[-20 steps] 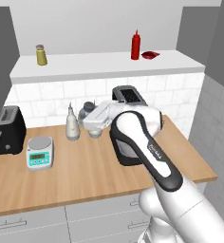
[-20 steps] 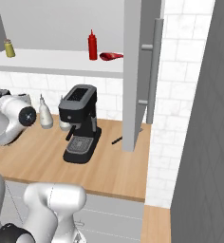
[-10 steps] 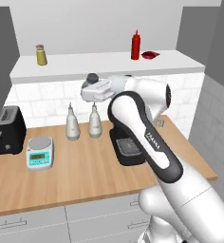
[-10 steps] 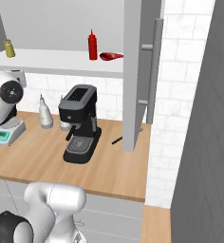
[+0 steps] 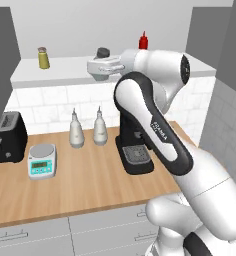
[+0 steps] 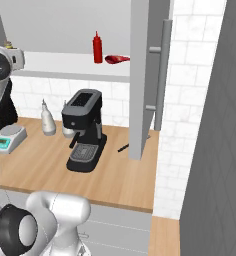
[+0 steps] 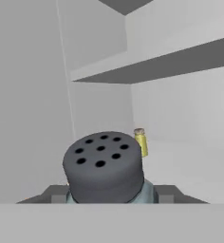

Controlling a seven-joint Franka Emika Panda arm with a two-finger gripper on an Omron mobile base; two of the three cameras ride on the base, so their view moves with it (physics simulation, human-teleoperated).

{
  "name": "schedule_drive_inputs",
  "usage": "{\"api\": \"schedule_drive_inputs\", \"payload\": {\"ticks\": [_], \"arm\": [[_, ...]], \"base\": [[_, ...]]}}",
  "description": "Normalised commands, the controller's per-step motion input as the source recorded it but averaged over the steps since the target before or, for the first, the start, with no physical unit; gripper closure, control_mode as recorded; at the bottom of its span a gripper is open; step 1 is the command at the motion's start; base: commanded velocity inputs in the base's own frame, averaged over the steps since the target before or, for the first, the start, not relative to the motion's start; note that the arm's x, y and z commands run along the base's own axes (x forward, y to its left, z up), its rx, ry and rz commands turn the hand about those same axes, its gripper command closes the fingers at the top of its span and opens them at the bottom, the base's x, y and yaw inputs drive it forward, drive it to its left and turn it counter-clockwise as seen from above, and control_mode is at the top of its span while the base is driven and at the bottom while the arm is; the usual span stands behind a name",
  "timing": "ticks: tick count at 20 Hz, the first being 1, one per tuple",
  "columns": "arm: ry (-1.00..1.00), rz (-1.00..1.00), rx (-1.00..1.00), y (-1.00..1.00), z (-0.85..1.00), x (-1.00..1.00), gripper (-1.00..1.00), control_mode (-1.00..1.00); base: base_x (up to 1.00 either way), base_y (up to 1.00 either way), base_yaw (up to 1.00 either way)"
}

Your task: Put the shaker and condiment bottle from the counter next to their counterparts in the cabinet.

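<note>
My gripper (image 5: 97, 64) is raised to the level of the cabinet shelf (image 5: 65, 71) and is shut on the shaker (image 5: 103, 52), whose dark grey cap sticks up above the hand. In the hand view the perforated cap of the shaker (image 7: 104, 166) sits between the fingertips of my gripper (image 7: 109, 192). The olive-yellow shaker (image 7: 141, 142) stands farther along the shelf. That olive-yellow shaker (image 5: 43, 57) is to the left of my hand. The condiment bottle (image 6: 97, 47) stands upright on the shelf beside the red spoon (image 6: 116, 59), right of my hand.
On the counter (image 5: 90, 186) stand a black coffee machine (image 5: 135, 155), two white pear-shaped bottles (image 5: 76, 131), a small scale (image 5: 42, 161) and a black toaster (image 5: 5, 137). An open cabinet door (image 6: 145, 75) hangs at the right end of the shelf.
The arm has risen from counter height to shelf level with the shaker in the gripper.
</note>
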Motion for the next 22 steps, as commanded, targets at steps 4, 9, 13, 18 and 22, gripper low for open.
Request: {"api": "schedule_drive_inputs", "payload": {"ticks": [4, 9, 13, 18, 22], "arm": [[0.15, -0.08, 0.10, -0.12, 0.22, 0.14, 1.00, -1.00], [0.10, 0.00, 0.05, 0.00, -0.12, 0.04, 1.00, -1.00], [0.14, 0.02, 0.02, 0.04, -0.34, 0.03, 1.00, -1.00], [-0.02, 0.00, 0.00, 0.00, -0.20, 0.21, 1.00, -1.00], [-0.10, 0.00, -0.06, 0.00, 0.10, 0.12, 1.00, -1.00]], "base": [[0.00, 0.00, 0.00], [0.00, 0.00, 0.00], [0.00, 0.00, 0.00], [0.00, 0.00, 0.00], [0.00, 0.00, 0.00]]}}
